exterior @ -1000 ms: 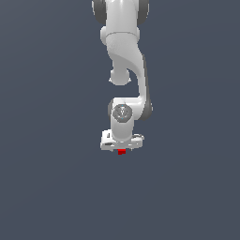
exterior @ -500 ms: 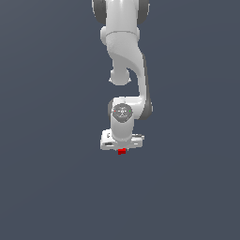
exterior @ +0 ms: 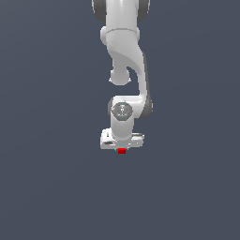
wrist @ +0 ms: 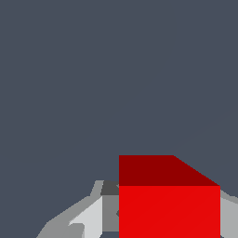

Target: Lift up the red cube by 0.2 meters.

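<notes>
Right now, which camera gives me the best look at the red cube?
The wrist view: the red cube fills the foreground, showing a bright face and a darker one, with grey fingers on either side. The exterior view shows it only as a tiny red speck under the gripper.

Red cube (exterior: 122,151): tiny, bright red, darker shaded face, level.

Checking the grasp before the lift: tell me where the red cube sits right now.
In the exterior view, the red cube sits near the frame's centre, directly under the white gripper; the wrist view shows it between the gripper's fingers.
</notes>
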`<state>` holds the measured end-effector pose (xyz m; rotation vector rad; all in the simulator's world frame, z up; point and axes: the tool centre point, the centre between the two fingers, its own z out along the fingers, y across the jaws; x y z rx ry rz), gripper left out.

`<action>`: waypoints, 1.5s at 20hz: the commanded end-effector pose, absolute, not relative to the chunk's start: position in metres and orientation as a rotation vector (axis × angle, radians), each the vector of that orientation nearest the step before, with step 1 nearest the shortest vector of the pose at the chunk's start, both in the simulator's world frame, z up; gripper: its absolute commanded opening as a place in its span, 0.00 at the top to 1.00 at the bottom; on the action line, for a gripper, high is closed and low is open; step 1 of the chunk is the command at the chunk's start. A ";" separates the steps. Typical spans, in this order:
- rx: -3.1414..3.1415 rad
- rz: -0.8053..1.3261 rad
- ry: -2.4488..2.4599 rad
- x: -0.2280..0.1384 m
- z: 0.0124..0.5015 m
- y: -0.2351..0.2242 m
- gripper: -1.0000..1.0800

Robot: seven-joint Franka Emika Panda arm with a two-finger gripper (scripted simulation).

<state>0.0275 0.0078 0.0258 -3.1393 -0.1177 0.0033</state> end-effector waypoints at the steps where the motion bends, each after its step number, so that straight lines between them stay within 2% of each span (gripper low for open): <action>1: -3.139 0.000 -0.118 0.028 0.035 0.008 1.00; 7: -3.139 0.000 -0.118 0.027 0.072 0.008 1.00; 20: -3.139 0.000 -0.118 0.026 0.195 0.008 1.00; 30: -3.139 0.000 -0.118 0.028 0.230 0.008 1.00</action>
